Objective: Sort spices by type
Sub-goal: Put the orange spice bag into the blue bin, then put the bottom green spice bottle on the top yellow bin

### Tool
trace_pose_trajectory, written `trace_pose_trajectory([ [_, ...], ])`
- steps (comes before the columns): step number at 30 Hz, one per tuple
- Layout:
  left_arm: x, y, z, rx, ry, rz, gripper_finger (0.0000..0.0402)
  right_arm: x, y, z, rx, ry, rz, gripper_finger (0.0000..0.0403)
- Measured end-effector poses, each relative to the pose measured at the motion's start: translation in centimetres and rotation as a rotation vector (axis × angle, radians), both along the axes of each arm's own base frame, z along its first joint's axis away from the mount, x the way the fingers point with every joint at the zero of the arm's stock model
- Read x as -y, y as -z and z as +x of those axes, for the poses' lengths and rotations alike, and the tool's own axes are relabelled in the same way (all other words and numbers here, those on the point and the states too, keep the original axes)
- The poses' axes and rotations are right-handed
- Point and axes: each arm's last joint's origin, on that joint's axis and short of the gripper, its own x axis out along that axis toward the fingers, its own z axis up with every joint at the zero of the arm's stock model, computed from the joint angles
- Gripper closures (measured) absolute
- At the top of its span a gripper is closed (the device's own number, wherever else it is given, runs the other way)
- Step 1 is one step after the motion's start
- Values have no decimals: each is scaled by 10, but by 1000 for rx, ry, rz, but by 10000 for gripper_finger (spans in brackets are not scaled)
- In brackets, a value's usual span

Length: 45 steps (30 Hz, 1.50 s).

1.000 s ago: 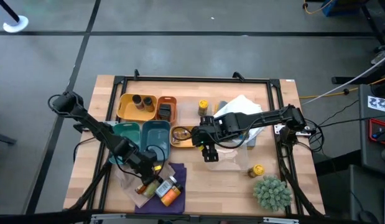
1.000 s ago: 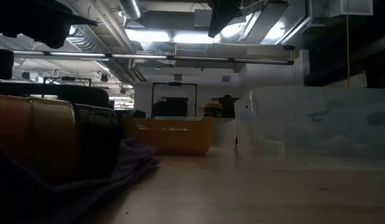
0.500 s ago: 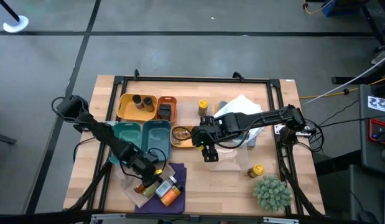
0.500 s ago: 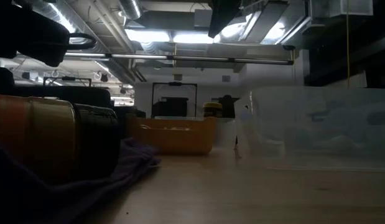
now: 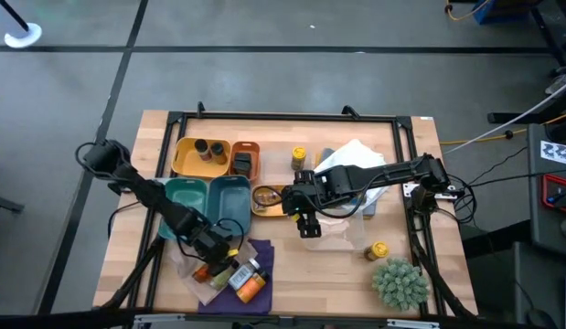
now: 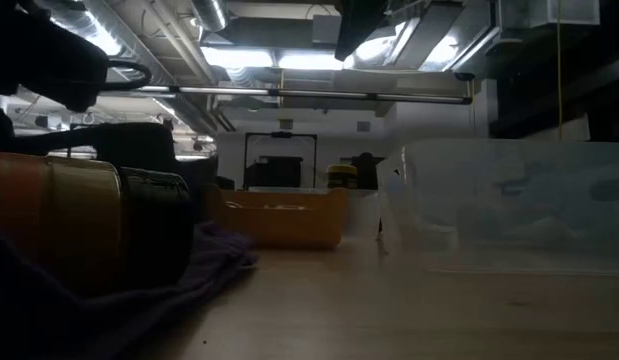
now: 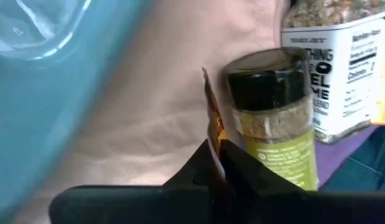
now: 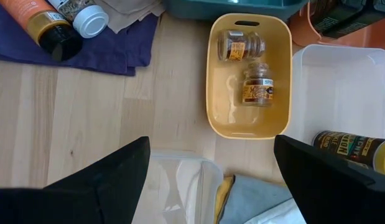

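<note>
Several spices lie on a purple cloth [image 5: 255, 265] near the table's front edge: a green-labelled jar with a black cap [image 7: 271, 118], a white-labelled jar [image 7: 332, 62] and an orange bottle [image 8: 37, 18]. My left gripper [image 5: 212, 259] is down among them, shut on a thin orange-brown packet [image 7: 211, 124] that stands on edge beside the black-capped jar. My right gripper [image 5: 305, 224] hangs open above the table's middle, over a small yellow tray [image 8: 214, 93] that holds two brown jars. Nothing is between its fingers. My left gripper pinches the packet's thin edge [image 7: 213, 144] between its two fingertips. The fingers come steeply from above. The packet stands on edge beyond the fingertips, next to the black-capped jar. Whether it rests on the beige cloth below, I cannot tell.
Teal trays [image 5: 209, 196], a larger yellow tray [image 5: 184, 157] with two dark jars and an orange tray [image 5: 243, 160] stand at the back left. A clear container [image 8: 341, 93], a white cloth [image 5: 356, 155], two yellow-capped jars [image 5: 299, 157] [image 5: 379, 249] and a spiky green plant [image 5: 400, 281] fill the right side.
My left gripper has sunk a little toward the spices on the purple cloth. My right arm has kept still.
</note>
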Motion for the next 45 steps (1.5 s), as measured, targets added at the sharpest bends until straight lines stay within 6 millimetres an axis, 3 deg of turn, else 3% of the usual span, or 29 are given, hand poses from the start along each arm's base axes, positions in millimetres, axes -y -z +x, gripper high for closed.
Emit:
trace_pose_trajectory([
  [15,-10,-44,-14,163,0,-109,400,0,0,0,0,0,0,61],
  [23,-24,-86,-27,427,-15,-144,401,0,-6,-5,5,-9,22,61],
  [28,-46,-108,-36,616,-53,-45,401,1,-9,-9,-2,-11,25,61],
  [35,-81,-128,-42,816,-41,247,401,3,-16,-15,-2,-11,26,61],
  [40,-103,-130,-39,826,-14,411,401,3,-20,-23,-35,-23,51,61],
  [45,-123,-123,-39,729,-45,501,401,7,-36,-38,-10,-21,49,61],
])
